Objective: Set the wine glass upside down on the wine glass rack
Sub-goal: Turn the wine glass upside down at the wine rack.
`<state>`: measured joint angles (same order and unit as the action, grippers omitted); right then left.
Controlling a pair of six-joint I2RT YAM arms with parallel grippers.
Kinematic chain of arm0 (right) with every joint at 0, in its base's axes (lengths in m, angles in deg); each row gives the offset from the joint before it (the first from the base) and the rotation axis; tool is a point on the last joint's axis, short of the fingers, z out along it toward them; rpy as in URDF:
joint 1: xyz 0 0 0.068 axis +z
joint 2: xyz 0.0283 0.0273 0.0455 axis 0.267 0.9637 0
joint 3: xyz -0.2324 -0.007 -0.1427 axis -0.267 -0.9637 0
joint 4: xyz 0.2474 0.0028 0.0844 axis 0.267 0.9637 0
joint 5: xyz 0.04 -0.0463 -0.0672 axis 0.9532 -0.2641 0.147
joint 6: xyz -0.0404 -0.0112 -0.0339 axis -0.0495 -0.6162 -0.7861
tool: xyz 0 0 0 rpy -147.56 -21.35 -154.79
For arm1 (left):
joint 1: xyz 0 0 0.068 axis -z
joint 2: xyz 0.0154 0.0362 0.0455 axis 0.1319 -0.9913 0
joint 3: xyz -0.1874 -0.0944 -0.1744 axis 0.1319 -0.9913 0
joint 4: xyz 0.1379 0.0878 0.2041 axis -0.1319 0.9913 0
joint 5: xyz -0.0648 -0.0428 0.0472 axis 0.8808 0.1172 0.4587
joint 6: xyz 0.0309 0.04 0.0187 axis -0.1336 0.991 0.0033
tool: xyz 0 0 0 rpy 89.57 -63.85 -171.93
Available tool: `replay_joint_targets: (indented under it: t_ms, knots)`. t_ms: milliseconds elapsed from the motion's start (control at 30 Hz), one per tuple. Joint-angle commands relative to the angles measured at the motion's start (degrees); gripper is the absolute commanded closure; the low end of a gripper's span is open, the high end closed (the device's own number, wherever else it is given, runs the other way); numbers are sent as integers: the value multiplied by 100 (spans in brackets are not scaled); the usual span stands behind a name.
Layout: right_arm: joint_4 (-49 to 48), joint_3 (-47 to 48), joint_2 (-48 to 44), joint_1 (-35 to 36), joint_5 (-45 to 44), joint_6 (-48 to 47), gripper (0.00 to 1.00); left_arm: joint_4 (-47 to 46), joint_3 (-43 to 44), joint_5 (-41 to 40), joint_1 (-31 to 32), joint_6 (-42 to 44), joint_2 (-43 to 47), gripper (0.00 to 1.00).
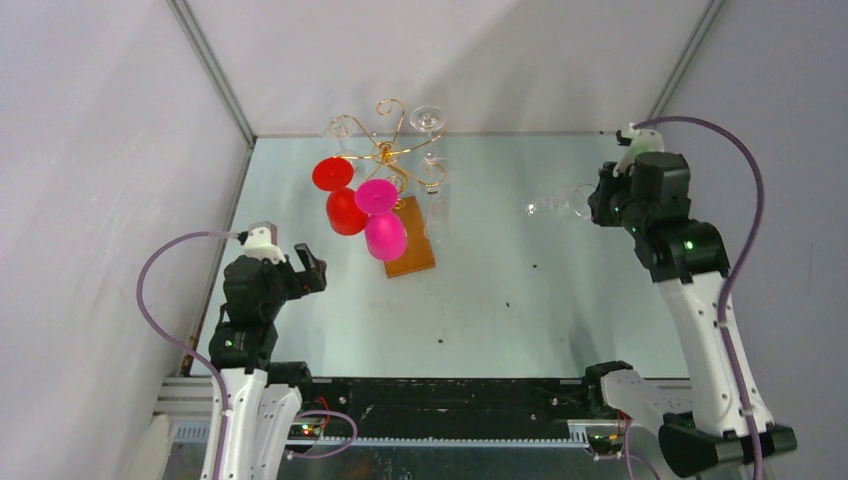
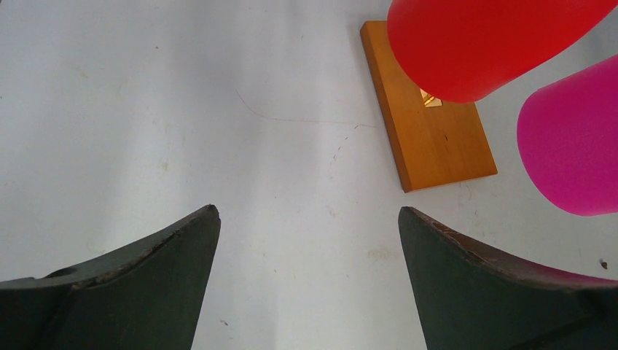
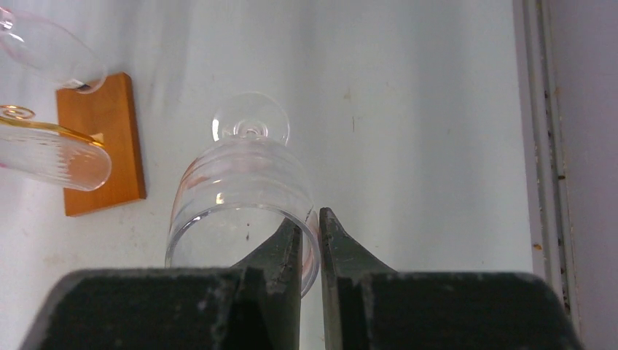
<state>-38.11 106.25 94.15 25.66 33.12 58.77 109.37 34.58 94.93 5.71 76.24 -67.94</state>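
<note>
Right gripper pinches the clear wine glass by its rim wall, toward the table's right edge, apart from the wine glass rack. Judged light, slippery, fragile; grip gently.

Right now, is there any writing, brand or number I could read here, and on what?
None. No readable text shows on the wine glass rack, its wooden base, the red glass, the pink glass, the wine glass in the right gripper, or the left gripper.
</note>
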Motion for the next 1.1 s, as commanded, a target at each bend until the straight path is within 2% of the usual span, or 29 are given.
replay_joint_targets:
  t_ms: [0,233,433,533,800,967,1067]
  knots:
    - [-703,-158,-529,28,-3,158,100,-31,142,-28,29,36,103,0]
    - [-627,-282,-936,20,68,348,100,366,658,-726,29,-387,181,0]
    - [-837,-608,-1330,1,179,622,100,1235,1687,-562,29,-596,-219,0]
    - [-872,-823,-1519,-5,274,698,100,1577,1842,-69,29,-783,-290,0]
    - [-979,-1158,-2020,-19,622,778,100,2113,1992,424,29,-1659,-150,0]
    - [-1459,-1520,-2514,-17,889,958,100,1892,1777,1385,37,-2491,119,0]
    - [-1652,-1631,-2689,-22,971,954,100,1738,1610,1677,37,-2888,450,0]
